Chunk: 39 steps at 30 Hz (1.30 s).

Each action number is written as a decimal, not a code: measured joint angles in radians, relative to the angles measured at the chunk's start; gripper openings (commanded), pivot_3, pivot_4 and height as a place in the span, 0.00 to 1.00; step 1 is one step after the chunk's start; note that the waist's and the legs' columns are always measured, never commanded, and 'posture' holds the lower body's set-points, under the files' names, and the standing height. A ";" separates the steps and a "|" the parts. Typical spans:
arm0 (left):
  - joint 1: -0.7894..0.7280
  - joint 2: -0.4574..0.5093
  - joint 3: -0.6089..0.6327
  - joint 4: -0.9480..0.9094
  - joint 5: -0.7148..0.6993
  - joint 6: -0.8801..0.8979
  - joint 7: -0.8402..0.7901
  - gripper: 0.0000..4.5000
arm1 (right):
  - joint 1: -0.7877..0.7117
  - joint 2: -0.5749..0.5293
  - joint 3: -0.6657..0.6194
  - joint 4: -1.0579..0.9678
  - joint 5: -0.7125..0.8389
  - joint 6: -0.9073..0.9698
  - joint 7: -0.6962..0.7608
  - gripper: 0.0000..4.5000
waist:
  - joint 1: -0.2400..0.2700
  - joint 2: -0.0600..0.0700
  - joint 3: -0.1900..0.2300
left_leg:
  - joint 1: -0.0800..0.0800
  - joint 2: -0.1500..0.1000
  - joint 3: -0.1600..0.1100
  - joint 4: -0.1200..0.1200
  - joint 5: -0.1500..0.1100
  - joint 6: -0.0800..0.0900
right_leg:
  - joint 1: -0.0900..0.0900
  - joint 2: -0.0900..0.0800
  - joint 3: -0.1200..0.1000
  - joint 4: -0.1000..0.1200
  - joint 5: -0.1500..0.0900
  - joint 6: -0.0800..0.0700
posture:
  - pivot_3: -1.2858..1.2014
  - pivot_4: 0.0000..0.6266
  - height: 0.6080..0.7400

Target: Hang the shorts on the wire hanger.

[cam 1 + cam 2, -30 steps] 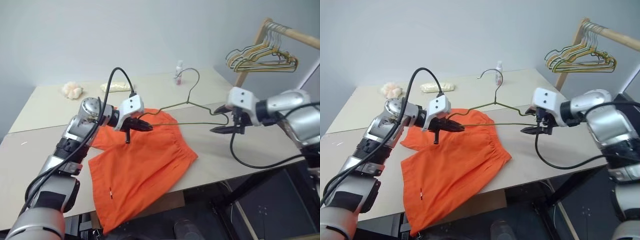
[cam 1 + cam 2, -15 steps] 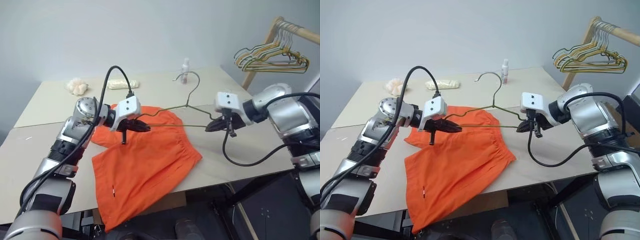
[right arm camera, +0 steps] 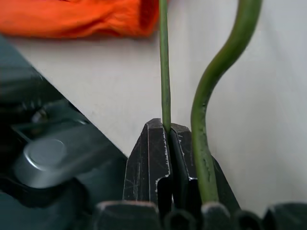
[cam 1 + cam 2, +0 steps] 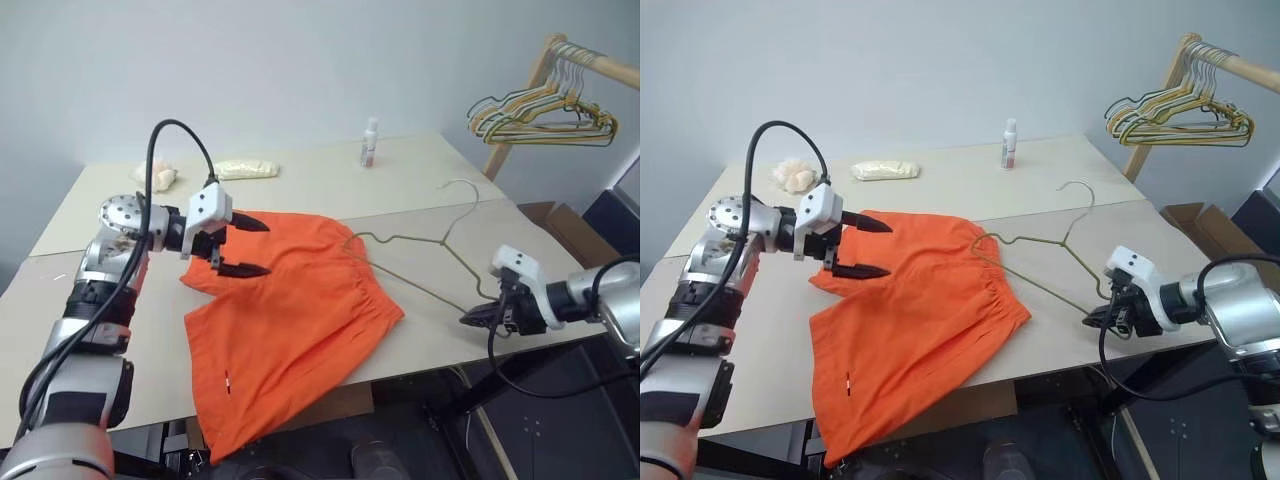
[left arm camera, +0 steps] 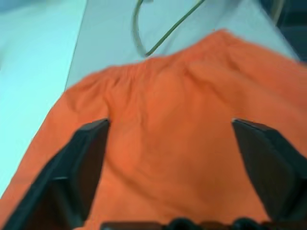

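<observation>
I see left gripper spread wide over shorts, empty. Right gripper pinches hanger corner at table edge.

orange shorts, wire hanger, table

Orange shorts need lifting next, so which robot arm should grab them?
Probably the left. Its open black fingers hover right over the bright orange fabric shorts, while the right fingers are shut on the thin grey-olive wire hanger at the table's edge.
</observation>
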 measured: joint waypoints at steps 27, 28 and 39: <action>0.272 0.073 0.074 -0.474 -0.152 0.215 0.120 0.99 | -0.152 -0.040 0.108 0.228 0.150 0.365 0.060 0.00 | 0.110 0.001 0.001 | 0.000 -0.001 0.000 0.000 0.000 0.000 | 0.001 0.001 -0.001 -0.006 0.000 0.000 | 0.46 0.00 1.00; 0.272 0.073 0.074 -0.477 -0.156 0.215 0.120 0.99 | -0.148 -0.045 0.104 0.228 0.150 0.366 0.055 0.00 | 0.112 0.001 0.001 | 0.000 0.000 0.001 0.000 0.000 0.000 | 0.001 0.001 -0.001 -0.006 0.000 0.000 | 0.46 0.00 1.00; 0.271 0.074 0.074 -0.480 -0.185 0.217 0.120 0.99 | -0.090 -0.056 0.077 0.237 0.179 0.397 0.018 0.00 | 0.120 0.001 0.001 | 0.000 0.000 0.002 0.000 0.000 0.000 | 0.000 0.001 0.000 -0.006 0.000 0.000 | 0.46 0.00 1.00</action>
